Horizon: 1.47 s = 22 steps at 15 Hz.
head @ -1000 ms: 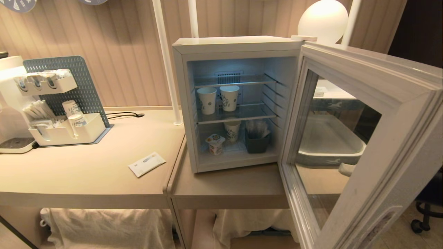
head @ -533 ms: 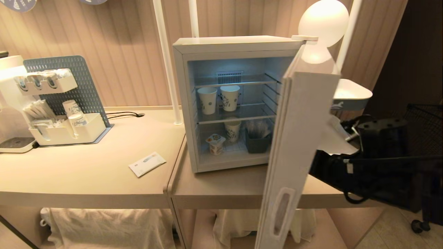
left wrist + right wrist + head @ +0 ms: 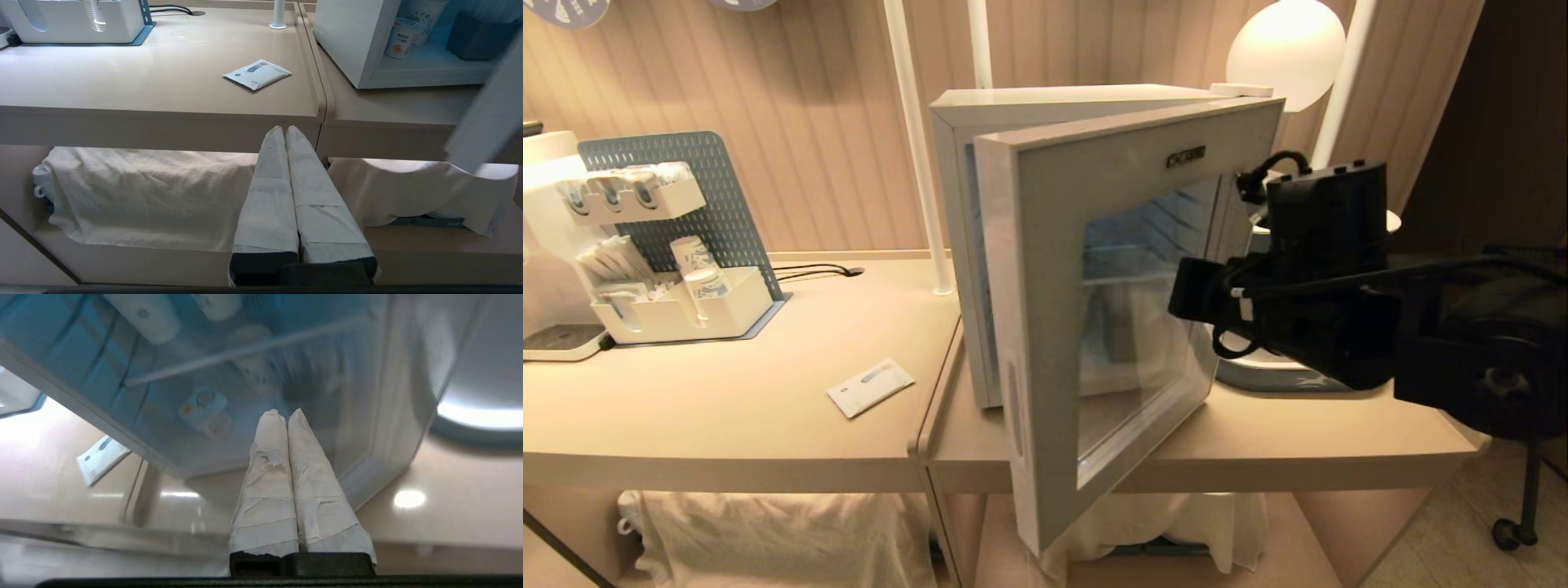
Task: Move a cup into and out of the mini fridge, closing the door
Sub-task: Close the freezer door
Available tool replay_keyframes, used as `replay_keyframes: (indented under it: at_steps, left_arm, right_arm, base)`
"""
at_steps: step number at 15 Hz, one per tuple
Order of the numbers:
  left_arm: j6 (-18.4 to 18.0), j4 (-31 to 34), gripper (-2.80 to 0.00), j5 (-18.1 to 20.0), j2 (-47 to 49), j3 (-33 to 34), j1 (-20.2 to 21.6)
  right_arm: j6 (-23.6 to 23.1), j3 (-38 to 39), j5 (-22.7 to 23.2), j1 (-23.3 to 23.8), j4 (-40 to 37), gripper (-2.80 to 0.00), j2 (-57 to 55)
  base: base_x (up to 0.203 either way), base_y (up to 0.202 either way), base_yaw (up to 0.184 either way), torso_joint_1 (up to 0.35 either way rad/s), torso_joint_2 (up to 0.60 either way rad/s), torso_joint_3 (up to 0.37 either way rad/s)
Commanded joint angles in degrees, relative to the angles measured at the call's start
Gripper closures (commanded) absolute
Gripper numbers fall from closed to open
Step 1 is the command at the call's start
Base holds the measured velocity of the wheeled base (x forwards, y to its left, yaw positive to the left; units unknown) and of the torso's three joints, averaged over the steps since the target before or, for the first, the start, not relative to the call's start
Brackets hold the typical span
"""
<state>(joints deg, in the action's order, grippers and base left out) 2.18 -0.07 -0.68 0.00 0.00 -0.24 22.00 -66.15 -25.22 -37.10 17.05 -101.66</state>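
The door [image 3: 1094, 310] has swung nearly shut; cup [image 3: 399, 40] inside the mini fridge [image 3: 1045, 102]; both fingers closed, empty.

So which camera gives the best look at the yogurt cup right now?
The left wrist view: the cup stands unobstructed on the mini fridge floor. The right wrist view shows it blurred through the door glass. The head view shows no cup.

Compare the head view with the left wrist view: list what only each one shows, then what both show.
Head view only: the right arm, its right gripper shut, at the door's glass front, and the lamp. Left wrist view only: the shut left gripper parked below the table edge, and the cup on the mini fridge floor. Both: the table, the white packet and the organiser tray.
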Motion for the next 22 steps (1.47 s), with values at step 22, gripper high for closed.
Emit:
replay_keyframes:
  at_steps: [22]
  left_arm:
    - [0.02,-0.01,0.0,-0.02,0.09,0.09,0.06]
  right_arm:
    - [-14.7,-4.02,-30.07,2.88,-0.45,0.0,8.22]
  base:
    - [0.0,0.0,0.0,0.0,0.0,0.0]
